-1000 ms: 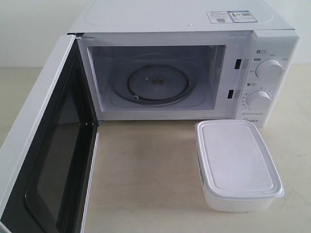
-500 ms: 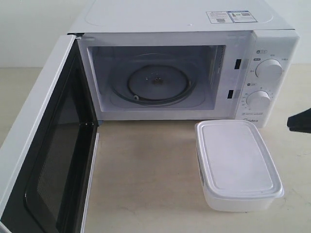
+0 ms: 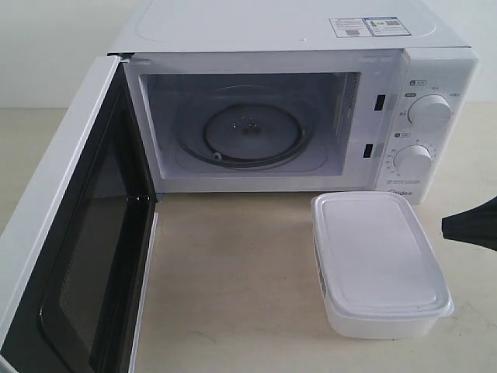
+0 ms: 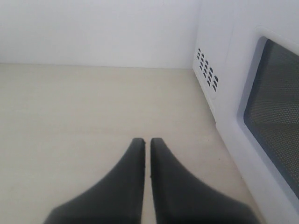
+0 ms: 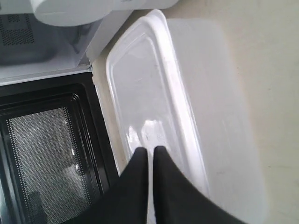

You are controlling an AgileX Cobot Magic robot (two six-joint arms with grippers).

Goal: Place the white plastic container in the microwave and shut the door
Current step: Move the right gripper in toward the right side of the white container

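Note:
The white plastic container (image 3: 380, 260) sits lidded on the table, in front of the microwave's (image 3: 272, 31) knob panel. The door (image 3: 85, 256) stands wide open to the left, black inner face showing, and the glass turntable (image 3: 248, 132) is bare. My right gripper (image 3: 450, 226) pokes in at the right edge, apart from the container. In the right wrist view this gripper (image 5: 150, 150) is shut and empty, hovering to the right of the container. My left gripper (image 4: 147, 141) is shut over bare table beside the door's outer window (image 4: 275, 107); the exterior view does not show it.
Two round knobs (image 3: 429, 111) are on the microwave's right panel. Vent holes (image 4: 208, 70) mark the microwave's side wall. The beige table (image 3: 233, 264) runs between the open door and the container. A pale wall stands behind.
My right gripper has come into the exterior view from the right edge and moved left and lower, toward the container. The container, door and microwave have not moved.

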